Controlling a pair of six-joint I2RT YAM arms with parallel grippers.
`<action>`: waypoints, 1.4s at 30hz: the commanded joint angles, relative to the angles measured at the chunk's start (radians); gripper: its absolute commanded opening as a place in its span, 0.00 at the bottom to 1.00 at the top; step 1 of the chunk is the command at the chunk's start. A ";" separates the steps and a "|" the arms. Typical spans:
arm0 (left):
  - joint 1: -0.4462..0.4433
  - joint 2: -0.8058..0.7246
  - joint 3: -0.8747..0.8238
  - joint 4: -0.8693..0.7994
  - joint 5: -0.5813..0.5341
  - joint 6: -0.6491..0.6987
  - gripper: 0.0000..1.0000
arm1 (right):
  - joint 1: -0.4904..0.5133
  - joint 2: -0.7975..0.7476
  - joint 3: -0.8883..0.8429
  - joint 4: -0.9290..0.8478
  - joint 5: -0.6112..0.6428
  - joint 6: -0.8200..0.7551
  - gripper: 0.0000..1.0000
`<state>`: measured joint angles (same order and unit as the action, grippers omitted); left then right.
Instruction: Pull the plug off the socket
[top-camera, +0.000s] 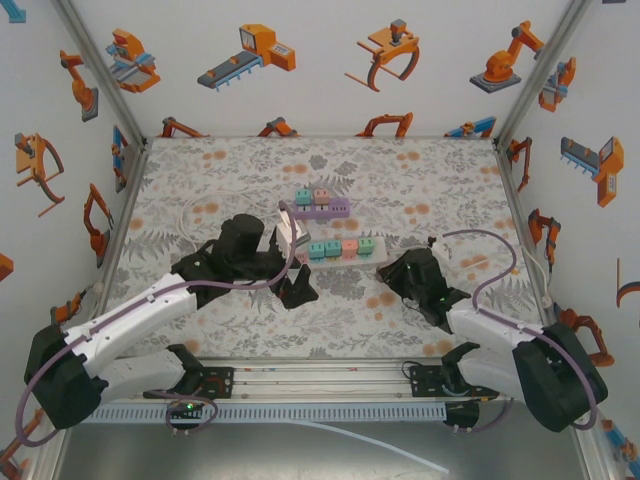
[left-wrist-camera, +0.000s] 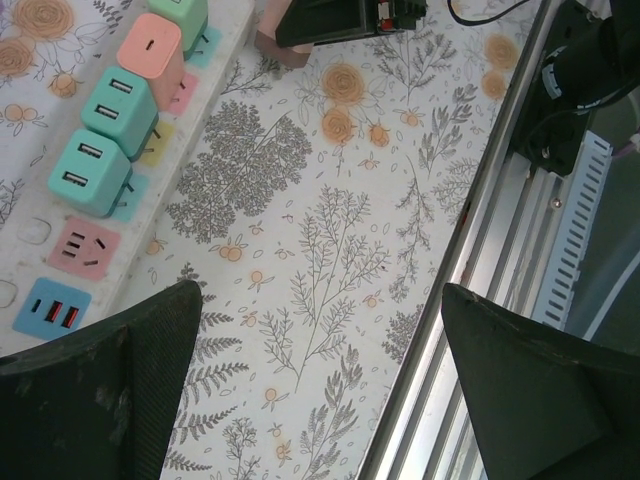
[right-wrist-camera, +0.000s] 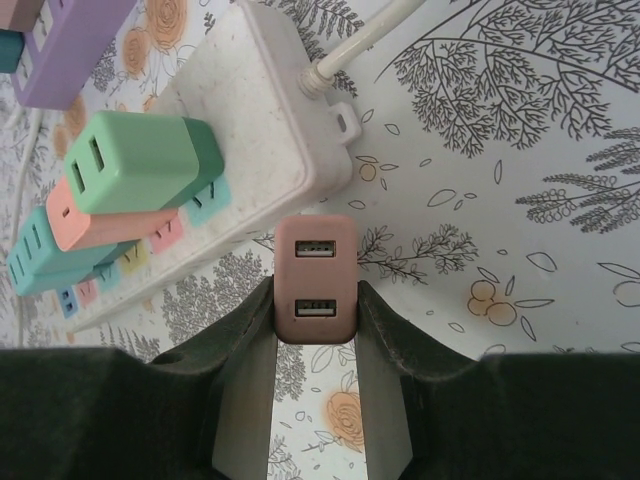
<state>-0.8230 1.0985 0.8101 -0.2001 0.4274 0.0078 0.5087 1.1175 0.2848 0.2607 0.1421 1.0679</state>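
The right tool (right-wrist-camera: 315, 300) is clenched on a dusty-pink plug (right-wrist-camera: 315, 278), one finger against each long side, so its two USB ports face the wrist camera; gripping the flat flanks probably keeps the block from twisting under a pull. The plug sits at the centre of the right wrist frame, clear of the white power strip (right-wrist-camera: 250, 120) and just beside its cable end, in no socket; whether it rests on the table (right-wrist-camera: 520, 200) or hangs just above it cannot be told. Judged from that gap, the pull itself looks done.

Toward the left of the same frame a green charger (right-wrist-camera: 140, 160), a pink charger (right-wrist-camera: 85, 225) and teal chargers (right-wrist-camera: 40, 255) stand plugged in a row; a purple strip (right-wrist-camera: 60, 40) lies in the upper left corner.

The left tool (left-wrist-camera: 320, 340) is released, its fingers spread wide at the lower corners of the left wrist frame, grasping nothing; it hovers over bare table beside the strip's other end, likely placed to steady the strip. An empty pink socket (left-wrist-camera: 85, 245) and a blue USB panel (left-wrist-camera: 50, 305) lie at the frame's left edge.

In the top view the two tools flank the strip, left tool (top-camera: 297, 288) at lower left of centre, right tool (top-camera: 395, 268) to its right.

No brand, label or lettering can be read on the plug, the chargers or the strips.
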 joint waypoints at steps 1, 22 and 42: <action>-0.007 0.009 0.026 -0.011 -0.015 0.018 0.97 | -0.007 0.026 -0.023 0.032 0.011 0.024 0.24; -0.025 0.008 0.025 0.009 -0.123 0.006 0.97 | -0.019 -0.070 -0.029 -0.162 0.096 0.082 0.55; -0.002 -0.022 -0.021 0.002 -0.736 -0.216 0.97 | -0.021 -0.327 0.125 0.061 -0.159 -0.771 0.56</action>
<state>-0.8406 1.0840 0.8097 -0.1833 -0.0799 -0.1020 0.4881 0.7673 0.3447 0.1745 0.1204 0.6025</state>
